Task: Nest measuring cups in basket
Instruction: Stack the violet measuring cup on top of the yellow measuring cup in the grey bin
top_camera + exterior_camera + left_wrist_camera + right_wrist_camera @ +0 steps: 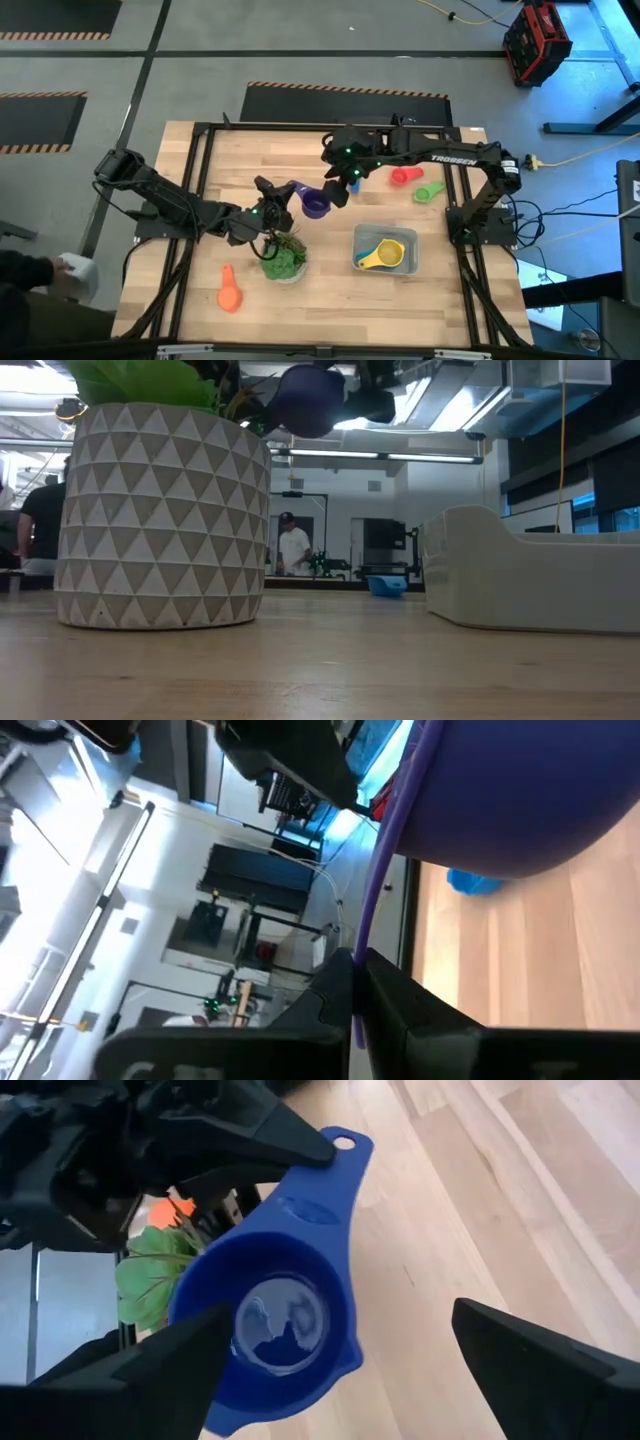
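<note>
Hanging above the table's middle, purple measuring cup [315, 204], held up off the wood by its handle in the left gripper [278, 192], whose fingers [330, 1010] are clenched on the handle's thin edge. Looks deep blue-violet in the right wrist view, bowl open toward that camera. Right gripper [345, 187] just beside the cup's bowl, fingers [540, 1365] spread wide to either side of it, gripping nothing.

Toward the right front: basket [385, 231] on the table, with a yellow cup [385, 256] and a teal cup [368, 250] nested inside. Beyond it, near the right arm: red cup [402, 177] and green cup [428, 192] lying on the wood. Small blue cup [475, 882] lying just beyond and to the right of the raised one. Orange cup [229, 291] well apart at the left front. Potted plant [283, 258] just in front of the left gripper.
</note>
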Tool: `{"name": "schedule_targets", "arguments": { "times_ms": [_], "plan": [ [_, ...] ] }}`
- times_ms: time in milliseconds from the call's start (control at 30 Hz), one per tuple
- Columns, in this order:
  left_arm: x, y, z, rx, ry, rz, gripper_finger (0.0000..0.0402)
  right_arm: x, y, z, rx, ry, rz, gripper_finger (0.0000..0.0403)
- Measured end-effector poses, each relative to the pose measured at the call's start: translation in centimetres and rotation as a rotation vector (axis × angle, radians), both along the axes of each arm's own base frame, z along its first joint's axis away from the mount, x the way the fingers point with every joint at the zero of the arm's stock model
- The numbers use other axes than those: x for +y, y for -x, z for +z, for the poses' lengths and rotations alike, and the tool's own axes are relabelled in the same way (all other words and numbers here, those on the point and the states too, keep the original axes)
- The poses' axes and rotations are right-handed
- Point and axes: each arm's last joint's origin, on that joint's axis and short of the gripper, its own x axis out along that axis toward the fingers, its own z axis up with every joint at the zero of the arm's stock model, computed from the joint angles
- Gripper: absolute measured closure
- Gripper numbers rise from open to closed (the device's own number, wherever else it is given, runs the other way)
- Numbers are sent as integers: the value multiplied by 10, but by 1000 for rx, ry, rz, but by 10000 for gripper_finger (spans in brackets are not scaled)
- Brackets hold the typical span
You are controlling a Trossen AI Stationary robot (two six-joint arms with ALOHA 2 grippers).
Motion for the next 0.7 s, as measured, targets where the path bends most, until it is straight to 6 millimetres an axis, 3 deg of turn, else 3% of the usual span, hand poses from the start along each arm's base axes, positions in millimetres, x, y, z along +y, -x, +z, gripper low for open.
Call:
{"name": "schedule_targets", "arguments": {
  "times_ms": [467,700],
  "plan": [
    [-2,-1,5,56,-79,-16,398,-1,1,-1,14,32,-24,24],
    [-2,-1,11,43,-107,-22,398,1,-6,-15,72,24,-16,24]
  ]
}}
